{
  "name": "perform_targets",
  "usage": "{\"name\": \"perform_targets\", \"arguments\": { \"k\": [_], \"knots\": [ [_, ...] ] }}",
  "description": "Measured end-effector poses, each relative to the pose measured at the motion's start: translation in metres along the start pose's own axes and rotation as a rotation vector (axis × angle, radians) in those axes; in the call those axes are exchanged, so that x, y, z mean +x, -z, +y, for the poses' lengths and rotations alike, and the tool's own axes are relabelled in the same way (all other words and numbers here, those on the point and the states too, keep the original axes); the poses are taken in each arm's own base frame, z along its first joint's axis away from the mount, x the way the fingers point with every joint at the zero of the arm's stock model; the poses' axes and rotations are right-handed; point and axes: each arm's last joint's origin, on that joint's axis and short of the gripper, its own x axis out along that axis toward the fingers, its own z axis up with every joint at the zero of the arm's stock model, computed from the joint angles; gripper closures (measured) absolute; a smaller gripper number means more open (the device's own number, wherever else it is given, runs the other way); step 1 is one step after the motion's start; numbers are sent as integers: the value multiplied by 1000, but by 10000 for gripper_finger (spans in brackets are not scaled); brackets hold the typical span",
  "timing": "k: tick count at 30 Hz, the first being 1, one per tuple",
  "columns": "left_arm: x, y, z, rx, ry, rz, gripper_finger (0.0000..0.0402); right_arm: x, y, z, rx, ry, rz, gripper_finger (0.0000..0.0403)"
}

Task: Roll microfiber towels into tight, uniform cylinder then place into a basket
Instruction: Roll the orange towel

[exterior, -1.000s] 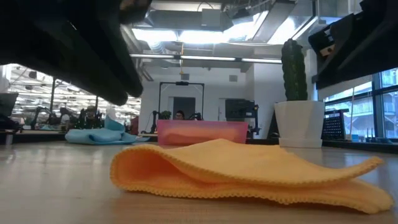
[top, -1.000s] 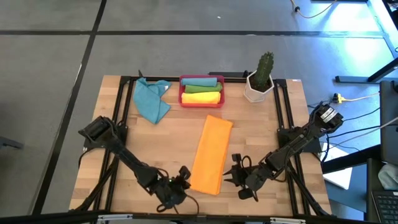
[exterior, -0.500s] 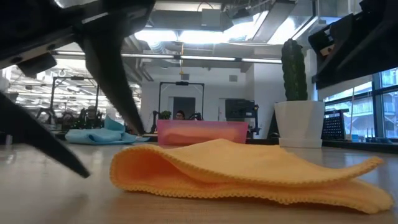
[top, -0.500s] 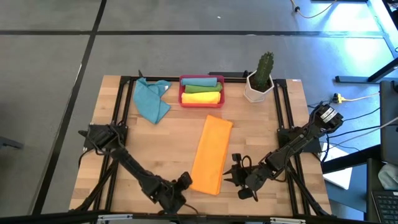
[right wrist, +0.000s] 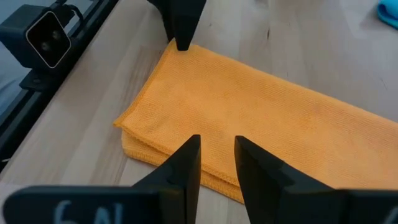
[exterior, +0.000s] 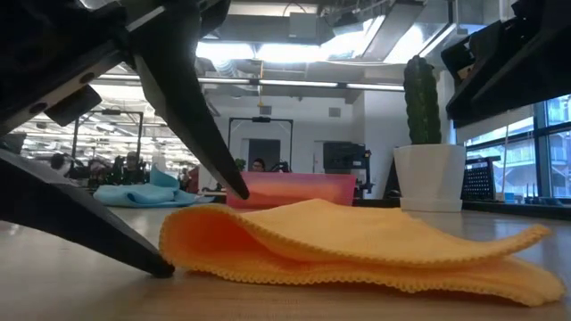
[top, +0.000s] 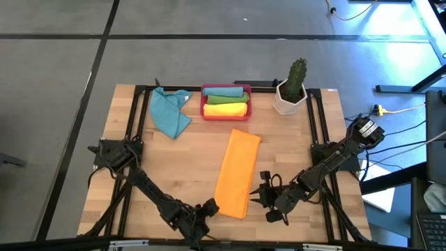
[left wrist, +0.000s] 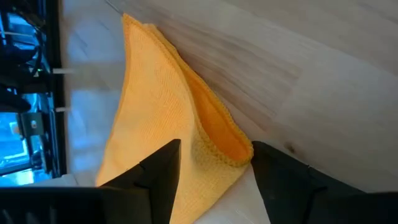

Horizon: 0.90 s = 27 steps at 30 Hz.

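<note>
Lying flat on the wooden table [top: 139,160], the folded orange towel [top: 237,173] is stretching as a long strip from just in front of the basket [top: 226,113] down to the two grippers at the near edge. Left gripper [top: 209,209] is sitting at the strip's near left corner with its fingers [left wrist: 160,177] spread apart, straddling the folded edge; nothing is clamped, and in the low view one finger tip is resting on the table right at the hem while the other is standing above the fold. Right gripper [top: 263,192] is waiting just off the strip's near right edge, fingers [right wrist: 186,167] parted only narrowly with bare gap between them, pointing toward the cloth and not gripping it.

Farther out from the grippers, the red basket is holding rolled towels: a teal one [top: 226,90], a green one [top: 224,100] and a yellow one [top: 226,109], side by side. Left of the basket, a teal blue towel [top: 169,111] is lying crumpled and unrolled. Right of the basket, a cactus in a white pot [top: 290,94] is standing near the far edge.
</note>
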Motion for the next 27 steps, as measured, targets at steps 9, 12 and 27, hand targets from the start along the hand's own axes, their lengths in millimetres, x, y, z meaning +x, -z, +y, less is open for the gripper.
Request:
{"name": "perform_targets", "arguments": {
  "k": [9,12,27],
  "knots": [
    [0,-1,-2,1,-17,7,226,0,0,0,-1,0,0,303],
    [0,-1,-2,0,-14,5,243,0,0,0,-3,0,0,303],
    [5,0,3,-56,-33,0,334,0,0,0,-81,37,-10,303]
  ]
}}
